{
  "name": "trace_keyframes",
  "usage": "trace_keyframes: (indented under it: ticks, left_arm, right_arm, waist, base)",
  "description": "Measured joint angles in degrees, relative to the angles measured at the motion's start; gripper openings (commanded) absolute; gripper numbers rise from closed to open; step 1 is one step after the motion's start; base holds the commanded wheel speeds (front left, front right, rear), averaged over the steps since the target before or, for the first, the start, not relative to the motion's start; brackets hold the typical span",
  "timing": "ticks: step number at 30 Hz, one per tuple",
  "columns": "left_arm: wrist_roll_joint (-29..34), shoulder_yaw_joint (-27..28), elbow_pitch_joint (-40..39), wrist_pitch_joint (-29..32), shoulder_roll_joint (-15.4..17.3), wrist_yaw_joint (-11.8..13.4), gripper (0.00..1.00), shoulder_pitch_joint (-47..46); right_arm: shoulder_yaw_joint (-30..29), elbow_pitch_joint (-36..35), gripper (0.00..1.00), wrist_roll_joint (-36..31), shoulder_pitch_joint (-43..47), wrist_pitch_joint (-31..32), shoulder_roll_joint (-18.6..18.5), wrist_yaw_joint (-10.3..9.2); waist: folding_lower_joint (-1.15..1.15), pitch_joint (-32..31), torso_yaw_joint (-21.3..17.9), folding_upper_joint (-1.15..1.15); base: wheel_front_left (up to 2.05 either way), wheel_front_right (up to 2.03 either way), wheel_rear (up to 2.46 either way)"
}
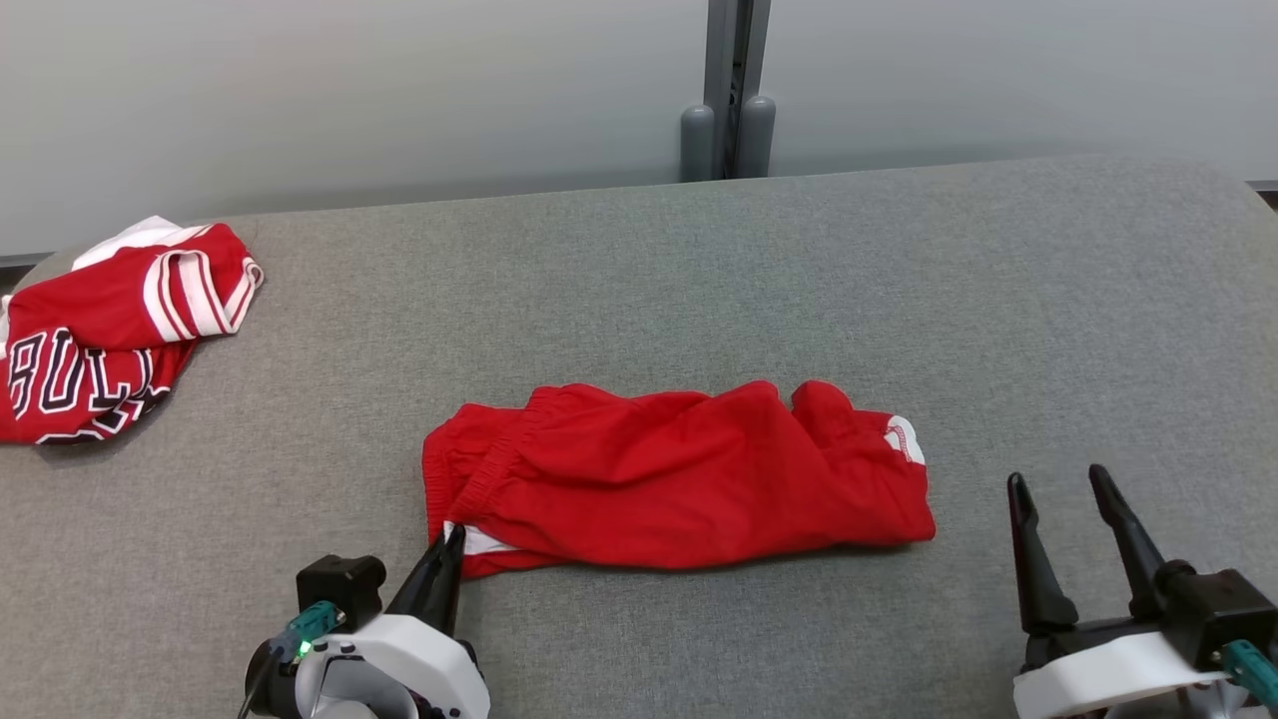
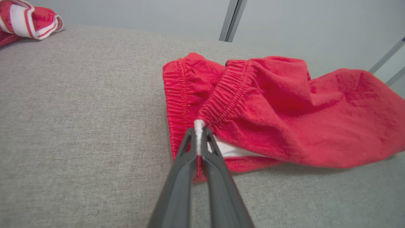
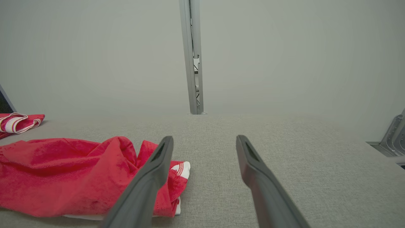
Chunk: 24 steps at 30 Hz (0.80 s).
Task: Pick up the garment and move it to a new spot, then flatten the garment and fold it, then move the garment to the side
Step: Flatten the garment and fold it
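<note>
Item: shorts (image 1: pixel 679 469), red, crumpled, lying mid-table (image 1: pixel 799 260). Long axis runs L–R across my front: waistband (image 2: pixel 221 101) end to my L, leg hem (image 1: pixel 904 439) w/ white patch to my R. L claw (image 1: pixel 451 534): pinched shut on the near-L corner of the shorts, tips gripping a white edge just below the waistband; rest of the cloth lies on the table, not lifted. R claw (image 1: pixel 1057 476): spread wide, holding nothing, just R of the hem end and a bit nearer me, apart from the cloth, fingers pointing away from me; height over table can't tell. Key relation, my est.: I hold one corner only, so a lift or drag w/ L alone would trail the shorts along that L–R axis. The hem end is nearer R, which would need to go L and slightly fwd to reach it. Surroundings: jersey (image 1: pixel 100 340), red/white, at far-L back of the table, well apart from the shorts. Post (image 1: pixel 737 90) stands at the wall behind the far edge. Obstructions: nothing betw. either claw and the shorts; bare table to R and beyond looks free for a new spot.
</note>
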Motion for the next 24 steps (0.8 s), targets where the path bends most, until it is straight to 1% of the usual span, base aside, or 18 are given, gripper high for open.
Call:
trace_keyframes:
  ticks: [4,8,15,24]
  left_arm:
    - [-0.29,1.20,-0.34,0.00,-0.18,0.36,0.00,0.23]
    - [-0.13,1.96,-0.42,0.00,-0.41,0.51,0.00,0.24]
    - [0.43,3.04,0.36,0.00,-0.66,0.42,0.00,1.16]
    - [1.40,3.75,1.76,0.00,-1.04,-0.11,0.00,1.36]
  right_arm:
    - [0.54,2.89,1.00,-2.21,0.01,-0.01,0.01,0.00]
    - [1.25,7.43,1.00,-5.17,-0.02,-0.01,0.01,0.01]
    - [0.92,10.57,1.00,-4.74,-0.88,-0.01,0.02,0.00]
    - [3.81,14.08,1.00,-4.67,-0.83,-0.01,0.00,0.00]
  waist:
    - [0.00,-0.02,0.46,0.00]
    - [0.00,0.05,1.13,0.00]
    - [0.00,-0.02,2.12,0.00]
    - [0.00,-0.24,3.05,0.00]
  base:
    - [0.00,0.00,0.00]
    - [0.00,0.00,0.00]
    - [0.00,0.00,0.00]
    - [0.00,0.00,0.00]
